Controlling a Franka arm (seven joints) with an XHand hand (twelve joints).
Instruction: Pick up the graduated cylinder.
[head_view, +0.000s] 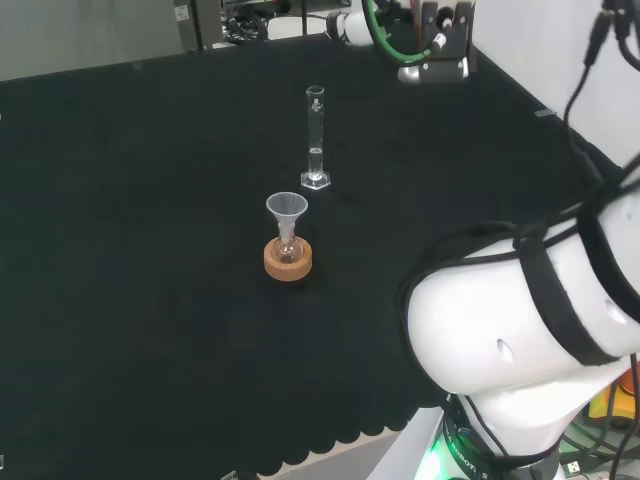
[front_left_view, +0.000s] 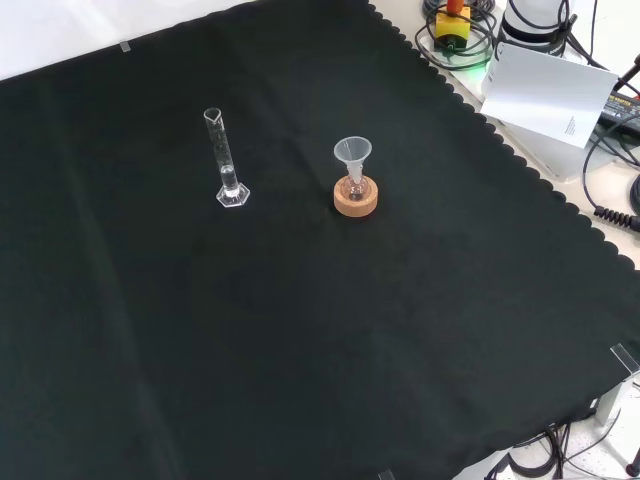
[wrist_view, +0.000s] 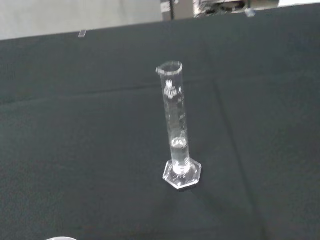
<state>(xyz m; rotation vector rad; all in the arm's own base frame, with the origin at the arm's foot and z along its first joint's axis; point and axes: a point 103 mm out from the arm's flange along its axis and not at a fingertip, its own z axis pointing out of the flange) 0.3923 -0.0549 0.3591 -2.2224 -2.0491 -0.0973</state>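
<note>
- One graduated cylinder (head_view: 316, 137) stood upright on the tabletop (head_view: 130, 250), clear glass on a six-sided foot, with nothing touching it.
- In the head view it sat just behind and a bit to the right of the cork ring (head_view: 288, 260); in the front view the cylinder (front_left_view: 226, 158) was off to the left of that ring (front_left_view: 355, 196), apart from it with bare black cloth between them.
- One cork ring, tan and round, was lying flat on the cloth.
- One small clear flask (head_view: 287, 245) sat in the ring, and one clear funnel (head_view: 287, 209) was stuck in its neck, mouth up. From the front the funnel (front_left_view: 352, 155) rose right above the ring.
- The wrist view looked straight at the cylinder (wrist_view: 176, 125): there were pale graduation marks and a bit of print near its top, too faint to read. Some clear liquid seemed to sit low in the tube, just above the foot.
- As for the hand, I honestly couldn't tell how its fingers were set.
- The arm's big white link (head_view: 520, 320) bulked well to the right of the ring in the head view.
</note>
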